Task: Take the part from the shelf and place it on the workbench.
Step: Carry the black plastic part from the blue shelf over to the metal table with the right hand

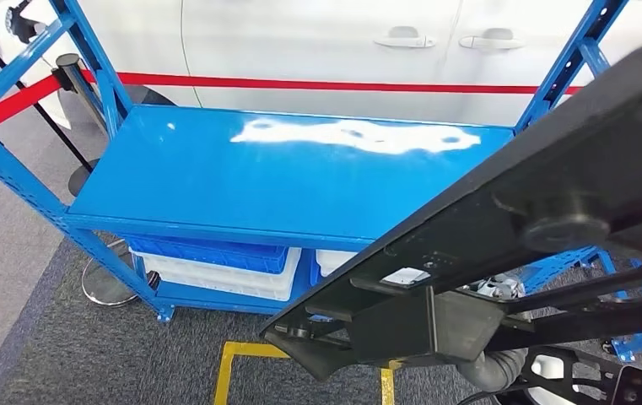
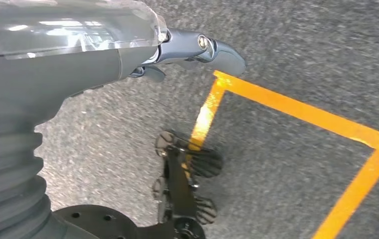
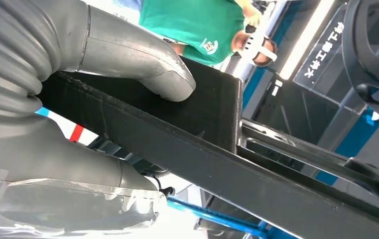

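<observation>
The part (image 1: 553,194) is a long black flat frame with bars and a round knob, slanting across the right side of the head view above the floor. My right hand (image 3: 127,64) grips it, with the thick grey thumb pressing on the part's (image 3: 217,169) underside and the palm beneath; the grey wrist cover (image 1: 493,369) peeks out under the part. The blue shelf's (image 1: 283,169) top board is bare. My left hand (image 2: 187,50) hangs over the carpet, its thumb stretched out and nothing in it.
Blue and white bins (image 1: 216,263) sit on the shelf's lower level. A white car (image 1: 342,42) stands behind the shelf, and a stanchion with a red belt (image 1: 68,66) at the back left. Yellow tape (image 1: 233,363) marks the grey carpet. A person in a green shirt (image 3: 197,25) stands near.
</observation>
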You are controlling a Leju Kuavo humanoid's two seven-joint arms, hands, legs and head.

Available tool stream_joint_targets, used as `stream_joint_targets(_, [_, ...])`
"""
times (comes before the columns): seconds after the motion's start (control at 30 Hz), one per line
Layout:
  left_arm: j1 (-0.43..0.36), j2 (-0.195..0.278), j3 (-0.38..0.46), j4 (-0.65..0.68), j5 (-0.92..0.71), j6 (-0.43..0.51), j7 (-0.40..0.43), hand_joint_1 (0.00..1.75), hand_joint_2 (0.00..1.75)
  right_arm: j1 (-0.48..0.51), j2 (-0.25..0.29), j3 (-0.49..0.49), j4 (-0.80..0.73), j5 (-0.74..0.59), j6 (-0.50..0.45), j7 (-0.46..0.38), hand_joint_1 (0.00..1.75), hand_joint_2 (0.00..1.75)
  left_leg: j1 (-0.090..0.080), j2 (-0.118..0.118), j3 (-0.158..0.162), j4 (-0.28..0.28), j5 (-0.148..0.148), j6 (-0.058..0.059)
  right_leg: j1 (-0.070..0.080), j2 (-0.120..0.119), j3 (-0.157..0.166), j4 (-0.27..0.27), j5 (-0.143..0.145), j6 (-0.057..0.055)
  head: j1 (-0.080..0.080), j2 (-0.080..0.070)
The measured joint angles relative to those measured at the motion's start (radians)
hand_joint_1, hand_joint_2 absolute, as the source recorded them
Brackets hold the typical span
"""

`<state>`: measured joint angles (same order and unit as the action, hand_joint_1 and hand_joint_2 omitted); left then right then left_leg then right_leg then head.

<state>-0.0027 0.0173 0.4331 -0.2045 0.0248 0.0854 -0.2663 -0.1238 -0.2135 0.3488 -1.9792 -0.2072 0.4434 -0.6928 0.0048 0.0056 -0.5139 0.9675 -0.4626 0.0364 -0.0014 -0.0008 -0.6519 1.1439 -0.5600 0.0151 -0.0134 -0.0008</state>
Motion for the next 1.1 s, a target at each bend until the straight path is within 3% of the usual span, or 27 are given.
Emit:
stream_joint_targets(0.03, [0.0, 0.0, 0.0, 0.0, -0.002, -0.002, 0.0, 0.0, 1.75, 0.005, -0.003, -0.003, -0.002, 0.0, 0.0, 0.0, 1.64, 1.75, 0.0, 0.001, -0.016, 0.002, 0.011, -0.001, -0.004, 0.0, -0.016, 0.065, -0.041, 0.005, 0.0, 0.0])
stream_joint_targets(0.07, [0.001, -0.001, 0.0, 0.0, -0.004, -0.004, 0.001, 0.0, 1.75, 0.009, -0.007, -0.005, -0.002, 0.0, 0.0, 0.0, 1.64, 1.75, 0.001, 0.002, -0.033, 0.006, 0.021, -0.003, -0.009, 0.0, -0.026, 0.119, -0.059, 0.011, 0.0, 0.0])
stream_joint_targets(0.1, [0.001, -0.003, 0.0, 0.0, -0.005, -0.005, 0.001, 0.0, 1.75, 0.013, -0.01, -0.007, -0.003, 0.0, 0.0, 0.0, 1.64, 1.75, 0.003, 0.003, -0.05, 0.011, 0.03, -0.006, -0.013, 0.0, -0.024, 0.15, -0.052, 0.016, 0.0, 0.0])
stream_joint_targets(0.13, [0.001, -0.004, 0.0, 0.0, -0.005, -0.006, 0.001, 0.0, 1.75, 0.016, -0.013, -0.008, -0.003, 0.0, 0.0, 0.0, 1.64, 1.75, 0.006, 0.003, -0.067, 0.018, 0.037, -0.01, -0.017, 0.0, -0.006, 0.147, -0.025, 0.021, 0.0, 0.0])
stream_joint_targets(0.2, [0.0, -0.006, 0.0, 0.0, -0.007, -0.012, -0.001, 0.0, 1.75, 0.02, -0.017, -0.011, -0.006, -0.001, 0.002, 0.0, 1.64, 1.75, 0.011, 0.004, -0.1, 0.039, 0.047, -0.02, -0.027, 0.0, 0.079, 0.042, 0.027, 0.033, 0.0, 0.0])
stream_joint_targets(0.27, [0.0, -0.006, 0.0, 0.0, -0.011, -0.02, -0.006, 0.0, 1.75, 0.025, -0.019, -0.014, -0.012, 0.001, 0.004, 0.0, 1.64, 1.75, 0.012, 0.002, -0.122, 0.058, 0.057, -0.033, -0.026, 0.003, 0.162, -0.088, 0.019, 0.029, 0.0, 0.0])
stream_joint_targets(0.3, [0.0, -0.006, 0.0, 0.0, -0.013, -0.022, -0.008, 0.0, 1.75, 0.028, -0.02, -0.016, -0.016, 0.002, 0.005, 0.0, 1.64, 1.75, 0.011, 0.001, -0.127, 0.062, 0.064, -0.039, -0.023, 0.005, 0.181, -0.121, 0.006, 0.022, 0.0, 0.0])
stream_joint_targets(0.37, [0.002, -0.007, 0.0, 0.0, -0.017, -0.026, -0.011, 0.0, 1.75, 0.037, -0.02, -0.018, -0.023, 0.006, 0.004, -0.001, 1.64, 1.75, 0.012, -0.001, -0.131, 0.061, 0.078, -0.053, -0.019, 0.005, 0.175, -0.127, 0.012, -0.002, 0.0, 0.0])
stream_joint_targets(0.4, [0.002, -0.007, 0.0, 0.0, -0.02, -0.027, -0.012, 0.0, 1.75, 0.043, -0.02, -0.02, -0.027, 0.008, 0.004, -0.002, 1.64, 1.75, 0.014, -0.001, -0.137, 0.066, 0.069, -0.059, -0.019, 0.004, 0.167, -0.127, 0.021, -0.012, 0.001, 0.0])
stream_joint_targets(0.43, [0.003, -0.007, 0.0, 0.0, -0.022, -0.03, -0.014, 0.0, 1.75, 0.05, -0.02, -0.022, -0.032, 0.009, 0.006, -0.002, 1.64, 1.75, 0.016, -0.002, -0.146, 0.084, 0.041, -0.064, -0.019, 0.001, 0.156, -0.127, 0.031, -0.024, 0.0, 0.0])
stream_joint_targets(0.53, [0.003, -0.007, 0.0, 0.0, -0.026, -0.037, -0.021, 0.0, 1.75, 0.078, -0.021, -0.037, -0.049, 0.006, 0.021, -0.002, 1.64, 1.75, 0.017, -0.002, -0.191, 0.242, -0.106, -0.071, -0.014, -0.003, 0.112, -0.126, 0.067, -0.044, -0.001, 0.0])
stream_joint_targets(0.57, [0.002, -0.007, 0.0, 0.0, -0.026, -0.038, -0.023, 0.0, 1.75, 0.088, -0.021, -0.045, -0.053, 0.004, 0.028, -0.002, 1.64, 1.75, 0.017, -0.002, -0.2, 0.303, -0.132, -0.071, -0.01, -0.003, 0.095, -0.124, 0.079, -0.046, -0.001, 0.0])
stream_joint_targets(0.6, [0.001, -0.007, 0.001, 0.0, -0.027, -0.039, -0.025, 0.0, 1.75, 0.099, -0.021, -0.054, -0.056, 0.0, 0.037, -0.002, 1.64, 1.75, 0.016, -0.002, -0.197, 0.344, -0.132, -0.069, -0.006, -0.003, 0.077, -0.121, 0.09, -0.047, -0.001, 0.0])
stream_joint_targets(0.67, [0.0, -0.007, 0.002, 0.0, -0.028, -0.039, -0.026, 0.0, 1.75, 0.121, -0.021, -0.077, -0.064, -0.005, 0.064, -0.002, 1.64, 1.75, 0.013, -0.002, -0.145, 0.329, -0.077, -0.058, 0.002, -0.003, 0.043, -0.115, 0.111, -0.048, -0.001, 0.0])
stream_joint_targets(0.7, [0.0, -0.007, 0.003, 0.0, -0.029, -0.039, -0.027, 0.0, 1.75, 0.132, -0.02, -0.09, -0.07, -0.006, 0.078, -0.002, 1.64, 1.75, 0.009, -0.003, -0.093, 0.273, -0.052, -0.048, 0.005, -0.003, 0.03, -0.113, 0.121, -0.048, -0.001, 0.0])
stream_joint_targets(0.73, [-0.001, -0.005, 0.004, 0.0, -0.03, -0.039, -0.027, 0.0, 1.75, 0.141, -0.019, -0.104, -0.076, -0.006, 0.089, -0.002, 1.64, 1.75, 0.004, -0.003, -0.03, 0.189, -0.052, -0.035, 0.008, -0.003, 0.02, -0.111, 0.131, -0.046, -0.001, 0.0])
stream_joint_targets(0.8, [-0.004, -0.003, 0.005, -0.001, -0.032, -0.039, -0.028, 0.0, 1.75, 0.153, -0.018, -0.126, -0.087, -0.006, 0.099, -0.002, 1.64, 1.75, -0.007, -0.003, 0.065, 0.05, -0.079, -0.021, 0.007, -0.004, 0.014, -0.113, 0.148, -0.038, 0.0, 0.0])
stream_joint_targets(0.83, [-0.005, -0.003, 0.005, -0.002, -0.034, -0.038, -0.029, 0.0, 1.75, 0.157, -0.018, -0.135, -0.092, -0.006, 0.1, -0.002, 1.64, 1.75, -0.011, -0.003, 0.085, 0.014, -0.088, -0.018, 0.005, -0.005, 0.014, -0.116, 0.157, -0.032, -0.002, 0.0])
stream_joint_targets(0.9, [-0.005, -0.003, 0.006, -0.001, -0.036, -0.036, -0.03, 0.0, 1.75, 0.167, -0.015, -0.15, -0.098, -0.002, 0.101, -0.002, 1.64, 1.75, -0.012, -0.001, 0.076, -0.002, -0.066, -0.012, 0.0, -0.005, 0.009, -0.12, 0.166, -0.019, -0.004, 0.0])
stream_joint_targets(0.93, [-0.006, -0.004, 0.006, -0.001, -0.038, -0.035, -0.03, 0.0, 1.75, 0.174, -0.012, -0.158, -0.102, 0.003, 0.102, -0.002, 1.64, 1.75, -0.009, 0.001, 0.066, -0.009, -0.051, -0.007, 0.0, -0.003, 0.002, -0.108, 0.145, -0.014, -0.005, 0.0])
stream_joint_targets(0.97, [-0.006, -0.004, 0.007, -0.001, -0.04, -0.034, -0.03, 0.0, 1.75, 0.18, -0.008, -0.168, -0.106, 0.008, 0.102, -0.002, 1.64, 1.75, -0.007, 0.004, 0.052, -0.015, -0.035, -0.002, -0.001, -0.001, -0.009, -0.08, 0.105, -0.01, -0.004, 0.0])
stream_joint_targets(1.03, [-0.005, -0.004, 0.008, -0.001, -0.043, -0.032, -0.03, 0.0, 1.75, 0.19, 0.0, -0.185, -0.112, 0.016, 0.104, -0.002, 1.64, 1.75, -0.005, 0.008, 0.022, -0.015, -0.008, 0.002, -0.006, 0.001, -0.034, 0.026, -0.003, -0.002, -0.002, 0.0])
stream_joint_targets(1.07, [-0.004, -0.004, 0.008, -0.001, -0.045, -0.032, -0.03, 0.0, 1.75, 0.193, 0.004, -0.191, -0.114, 0.021, 0.104, -0.002, 1.64, 1.75, -0.005, 0.009, 0.004, -0.011, 0.004, 0.001, -0.009, 0.001, -0.043, 0.087, -0.035, 0.003, -0.002, 0.0])
stream_joint_targets(1.1, [-0.003, -0.004, 0.009, -0.001, -0.046, -0.031, -0.03, 0.0, 1.75, 0.195, 0.008, -0.195, -0.115, 0.026, 0.102, -0.002, 1.64, 1.75, -0.004, 0.01, -0.014, -0.006, 0.015, -0.001, -0.012, 0.001, -0.044, 0.133, -0.04, 0.007, -0.002, 0.0])
